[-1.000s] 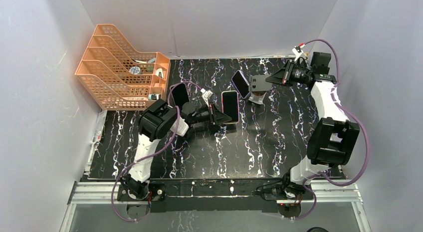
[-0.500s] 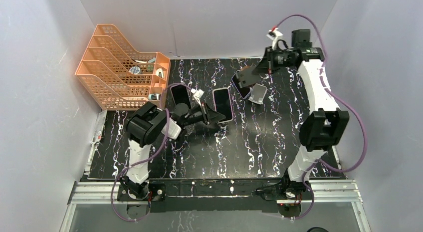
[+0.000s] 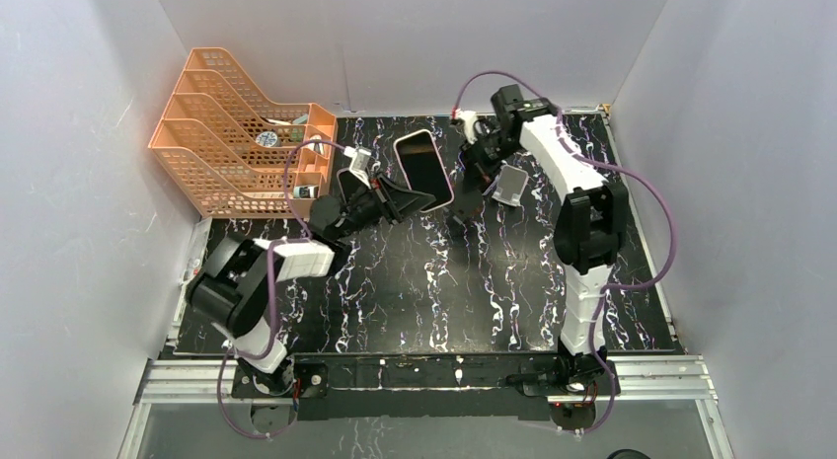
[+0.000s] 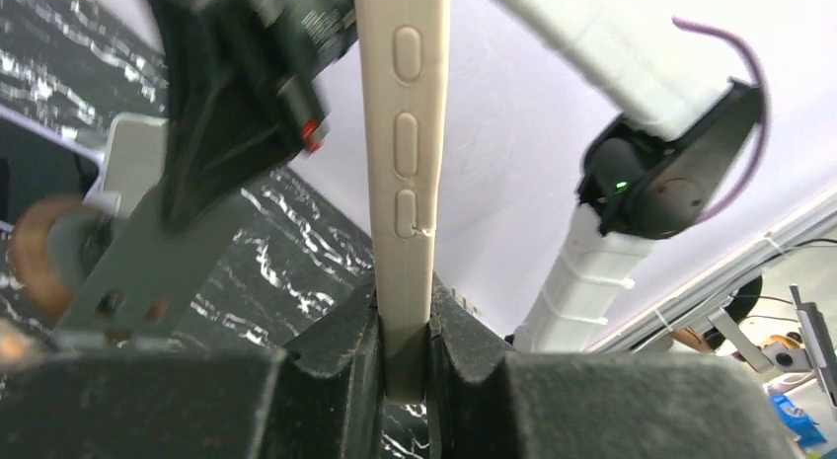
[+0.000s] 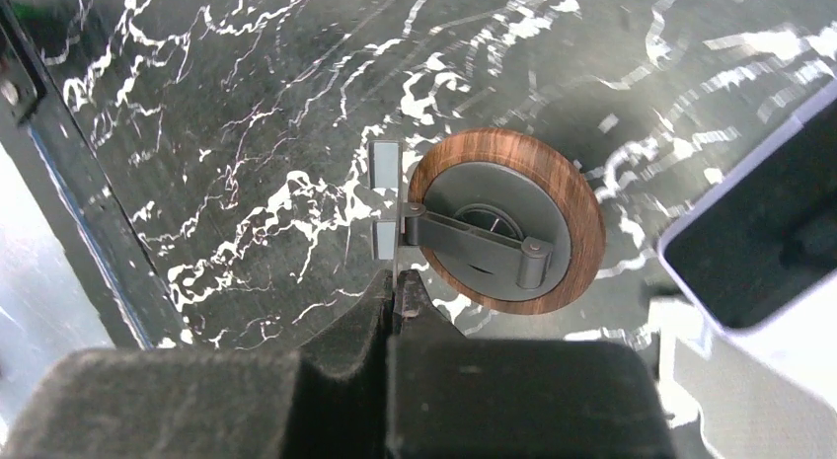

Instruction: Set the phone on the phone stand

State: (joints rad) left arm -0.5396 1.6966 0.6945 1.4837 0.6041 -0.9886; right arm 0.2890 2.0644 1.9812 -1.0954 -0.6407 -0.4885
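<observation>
Arm [image 3: 296, 254] (left) stretched far back, end effector [image 4: 405, 331] pinching phone [image 3: 422, 170] edge

No legible text, faint print on black housing [image 4: 318, 23] — unreadable

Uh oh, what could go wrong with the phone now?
The left tool pinches the phone only at one end, so it might slip or swing. The right tool grips just a thin plate of the phone stand, so it might tip. The tools sit close, so they could bump.
</observation>
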